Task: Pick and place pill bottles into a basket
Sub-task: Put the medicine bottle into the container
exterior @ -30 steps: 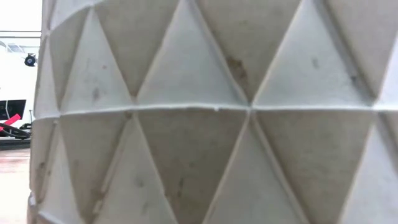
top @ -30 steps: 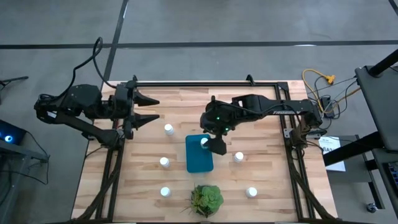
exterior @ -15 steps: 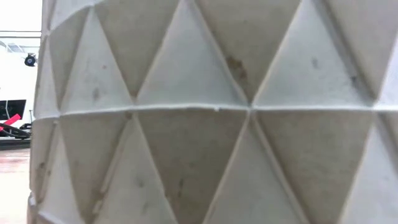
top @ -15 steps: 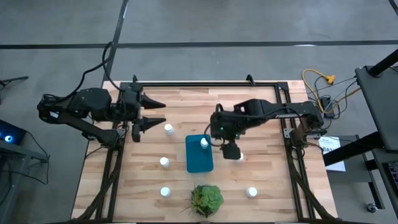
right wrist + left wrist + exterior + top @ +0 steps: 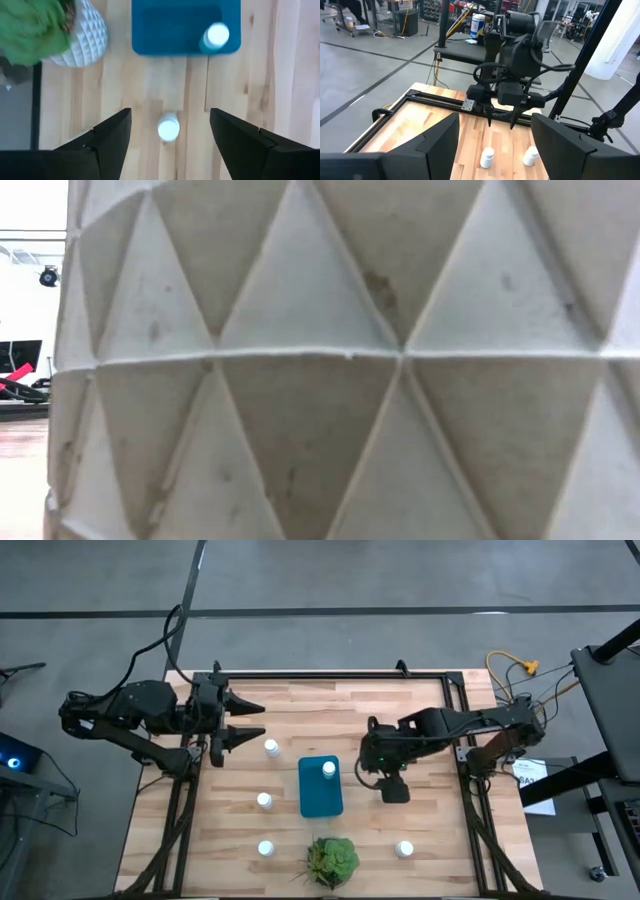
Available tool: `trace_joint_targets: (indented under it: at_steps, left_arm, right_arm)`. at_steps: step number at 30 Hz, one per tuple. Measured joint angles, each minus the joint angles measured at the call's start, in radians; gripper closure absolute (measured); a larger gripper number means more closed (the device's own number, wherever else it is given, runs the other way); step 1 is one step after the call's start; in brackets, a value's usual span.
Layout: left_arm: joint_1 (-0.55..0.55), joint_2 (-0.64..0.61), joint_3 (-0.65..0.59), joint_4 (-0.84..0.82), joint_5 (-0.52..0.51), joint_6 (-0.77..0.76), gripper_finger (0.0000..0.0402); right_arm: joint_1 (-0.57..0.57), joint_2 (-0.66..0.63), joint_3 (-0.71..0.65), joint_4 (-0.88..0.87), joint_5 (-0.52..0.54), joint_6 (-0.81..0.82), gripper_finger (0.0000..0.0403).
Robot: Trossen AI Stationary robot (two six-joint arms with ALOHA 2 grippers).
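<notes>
The teal basket [image 5: 320,790] lies mid-table with one white pill bottle [image 5: 328,770] standing in it, also seen in the right wrist view [image 5: 216,36]. My right gripper [image 5: 393,790] is open, just right of the basket, pointing down. In the right wrist view its fingers [image 5: 170,114] stand on either side of a standing bottle [image 5: 168,127] without touching it. Other bottles stand on the table at the basket's far left [image 5: 270,748], at its left [image 5: 264,801], at the near left [image 5: 265,848] and at the near right [image 5: 404,849]. My left gripper [image 5: 250,720] is open and empty at the far left.
A green plant [image 5: 332,860] in a white faceted pot [image 5: 85,42] stands at the near edge, just in front of the basket. The pot's wall [image 5: 320,360] fills the low view. A black frame [image 5: 330,675] runs along the table's far edge.
My right gripper has gone from over the basket toward the table's right edge and a little nearer, to above the bottle right of the basket. The bottle in the basket has stayed there. My left gripper has shifted slightly toward the near edge.
</notes>
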Motion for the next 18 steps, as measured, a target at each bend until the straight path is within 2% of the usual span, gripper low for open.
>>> trace_joint_targets:
  at_steps: [9,18]
  left_arm:
    - [0.0,0.014,0.0,-0.001,0.0,-0.001,0.0171]
    - [0.0,0.013,0.0,0.001,0.0,-0.003,0.0171]
  right_arm:
    - [0.003,-0.098,-0.25,0.221,-0.008,0.063,0.0145]
    - [0.012,-0.124,-0.454,0.28,-0.016,0.081,0.0138]
